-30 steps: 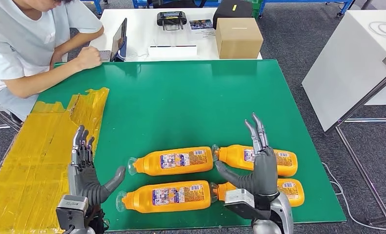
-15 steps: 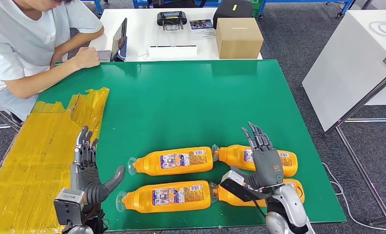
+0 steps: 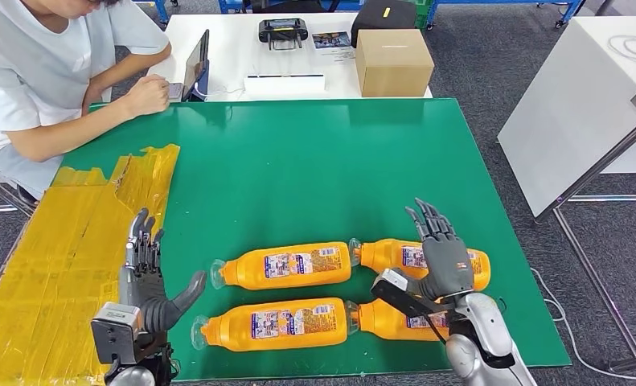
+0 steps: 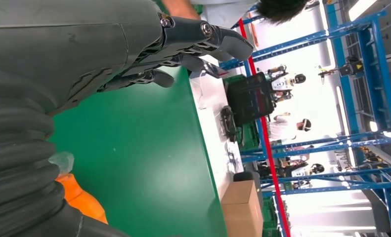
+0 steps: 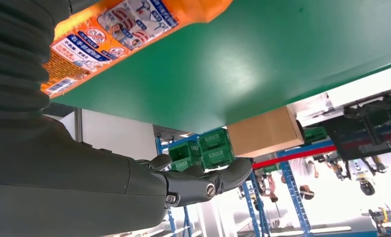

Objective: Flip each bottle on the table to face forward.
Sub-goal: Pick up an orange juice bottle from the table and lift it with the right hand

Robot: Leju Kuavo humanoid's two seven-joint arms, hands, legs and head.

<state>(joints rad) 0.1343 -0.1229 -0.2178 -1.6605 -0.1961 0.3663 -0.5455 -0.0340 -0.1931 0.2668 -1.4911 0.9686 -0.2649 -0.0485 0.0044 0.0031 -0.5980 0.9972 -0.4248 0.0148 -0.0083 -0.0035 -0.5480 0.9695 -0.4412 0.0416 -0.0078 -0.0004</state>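
Four orange bottles lie on their sides in two rows near the near edge of the green table [image 3: 298,161], all with their necks pointing left: the far-left bottle [image 3: 286,266], the near-left bottle [image 3: 274,323], the far-right bottle [image 3: 403,257] and the near-right bottle [image 3: 391,319], the two pairs lying almost end to end with labels facing up. The right hand [image 3: 443,256] hovers over the right pair with its fingers spread and holding nothing, covering part of the far-right bottle; whether it touches the bottle cannot be told. In the right wrist view a labelled bottle [image 5: 119,29] lies on the green surface just beyond the hand [image 5: 134,182]. The left hand [image 3: 147,281] stands upright left of the bottles, fingers extended, thumb reaching toward the necks, empty and clear of them. Left of it, a patch of yellow tape [image 3: 65,249] covers the table's near-left part. At the far-left corner a person [image 3: 49,72] in a white shirt leans one forearm on the table. Beyond the green table stands a white table [image 3: 242,48] carrying a cardboard box [image 3: 392,62], a black device [image 3: 283,31] and a tablet [image 3: 199,60]. Another white table [image 3: 588,96] stands to the right on grey carpet [image 3: 491,56].
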